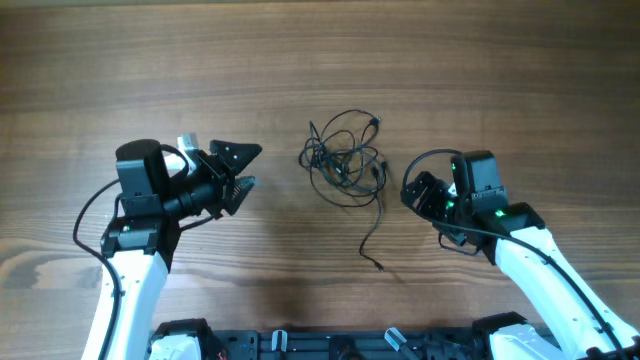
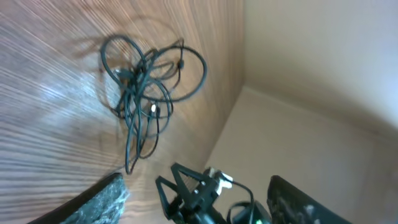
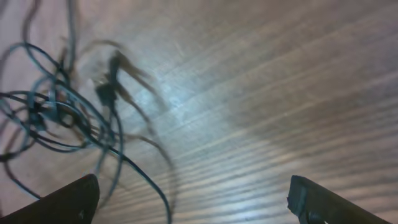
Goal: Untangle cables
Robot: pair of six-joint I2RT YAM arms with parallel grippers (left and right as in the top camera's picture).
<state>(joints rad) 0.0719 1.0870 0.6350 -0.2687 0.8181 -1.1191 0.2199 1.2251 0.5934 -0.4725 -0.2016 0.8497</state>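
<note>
so the cables point(image 1: 345, 165) are one loose black knot lying flat on the wooden table point(image 1: 500, 60), right in the gap between the two grippers and touching neither. It's a bunch of overlapping loops, and one stray end point(image 1: 378, 262) snakes out of the pile toward the robot's base, passing to the left of the right gripper point(image 1: 412, 192). That gripper sits just beside the tangle, with its arm bent in from the lower right and the tool aimed at the pile. Its own camera shows the two fingers point(image 3: 62, 202) way out at the bottom corners, so the jaws are spread wide with nothing in them, and the cables point(image 3: 62, 106) are ahead and off to its left. The left gripper point(image 1: 248, 168) is a bit further from the knot, rolled onto its side and pointing straight at it. Its fingers are apart and empty too. From its wrist view the cables point(image 2: 146, 87) are out in front on the wood, and both fingers show at the bottom edge.
</note>
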